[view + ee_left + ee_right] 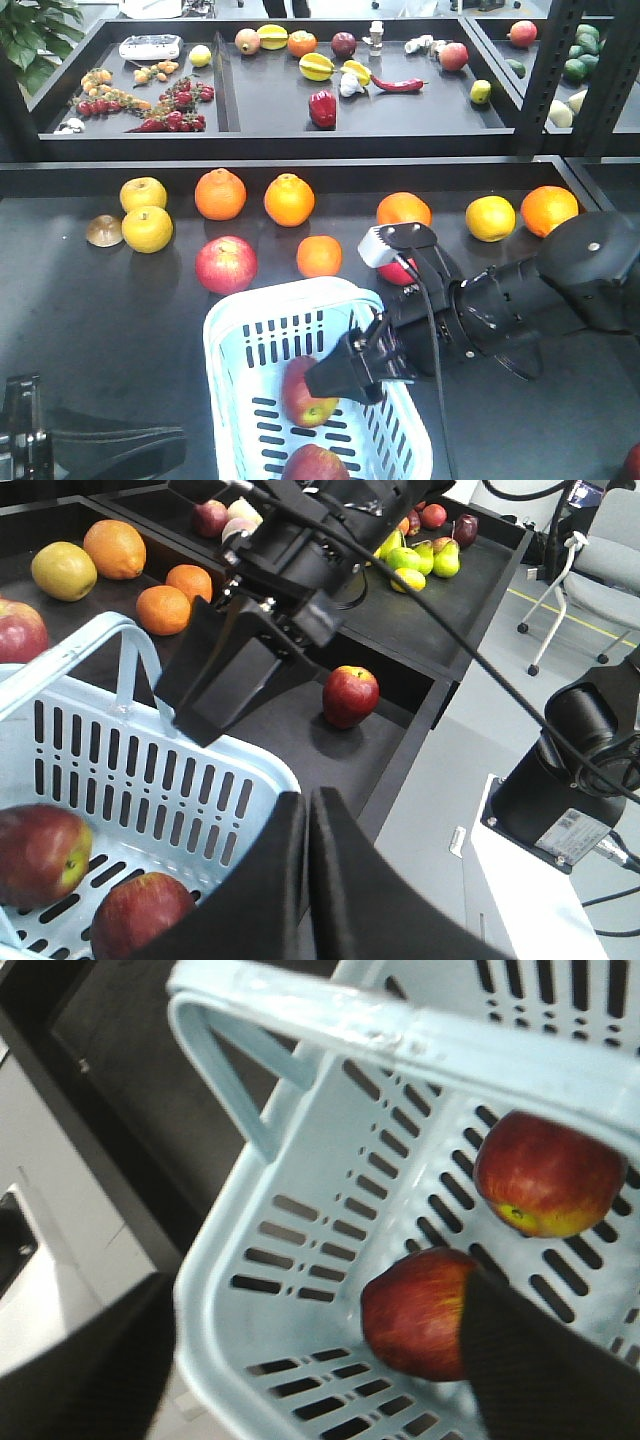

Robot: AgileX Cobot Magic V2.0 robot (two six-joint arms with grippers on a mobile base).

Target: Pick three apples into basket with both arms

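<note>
The pale blue basket point(232, 338) stands at the table's front with two apples inside, one point(307, 392) in the middle and one point(316, 464) at the near end. My right gripper point(332, 380) hangs open over them, its fingers point(548, 1360) wide apart, the right one just above the middle apple and holding nothing. A third apple point(226, 264) lies on the table behind the basket. Another apple point(393, 270) shows partly behind the right arm. My left gripper point(310, 815) is shut and empty beside the basket's rim point(250, 760).
Oranges point(289, 199) and yellow fruits point(147, 228) lie in a row behind the basket. One more apple point(350, 695) sits near the table's front edge on the right. A raised shelf point(270, 140) of mixed fruit runs along the back.
</note>
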